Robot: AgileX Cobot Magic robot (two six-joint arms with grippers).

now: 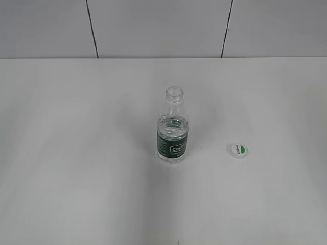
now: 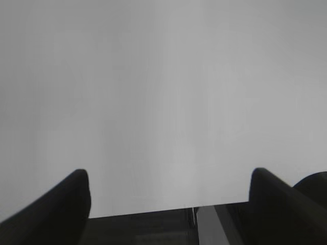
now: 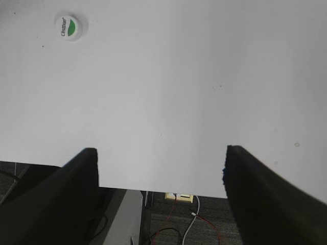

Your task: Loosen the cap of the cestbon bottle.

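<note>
The cestbon bottle point(image 1: 172, 132) stands upright at the middle of the white table, clear with a dark green label band; its neck is open with no cap on it. The cap point(image 1: 239, 150) lies on the table to the bottle's right, white with a green mark up; it also shows in the right wrist view point(image 3: 70, 26) at the far upper left. Neither gripper shows in the exterior view. My left gripper point(image 2: 168, 178) is open and empty over the table's front edge. My right gripper point(image 3: 161, 155) is open and empty, also at the table's front edge, well short of the cap.
The white table point(image 1: 76, 153) runs back to a grey panelled wall point(image 1: 153, 25). Below the table's front edge the right wrist view shows floor with a wall socket and red and white cables point(image 3: 189, 219).
</note>
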